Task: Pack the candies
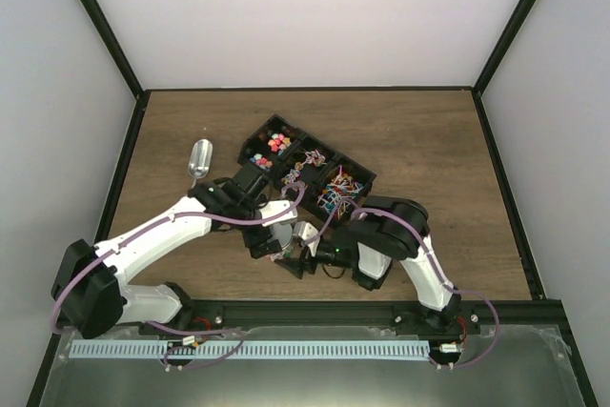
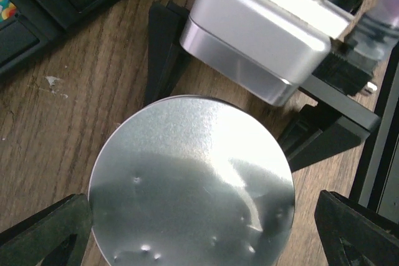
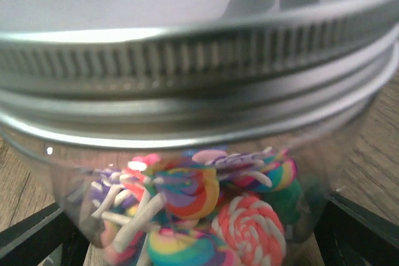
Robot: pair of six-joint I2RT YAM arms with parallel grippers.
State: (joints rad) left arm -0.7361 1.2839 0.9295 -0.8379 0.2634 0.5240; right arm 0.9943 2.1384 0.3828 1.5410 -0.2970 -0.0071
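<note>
Straddling the metal lid (image 2: 187,179), the left gripper (image 2: 201,207) is spread wide, gripping nothing. The right gripper (image 3: 196,216), likewise parted, flanks the clear jar (image 3: 56,172) where candies (image 3: 249,228) are packed. Sealing seems in hand. Next, the jar must be clamped and the lid grasped and twisted.

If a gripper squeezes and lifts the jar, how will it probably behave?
The jar has a smooth, clear wall. It should keep its shape but may slip. The candies fill only its lower part, so it is probably light. The lid appears seated, so spilling seems unlikely.
</note>
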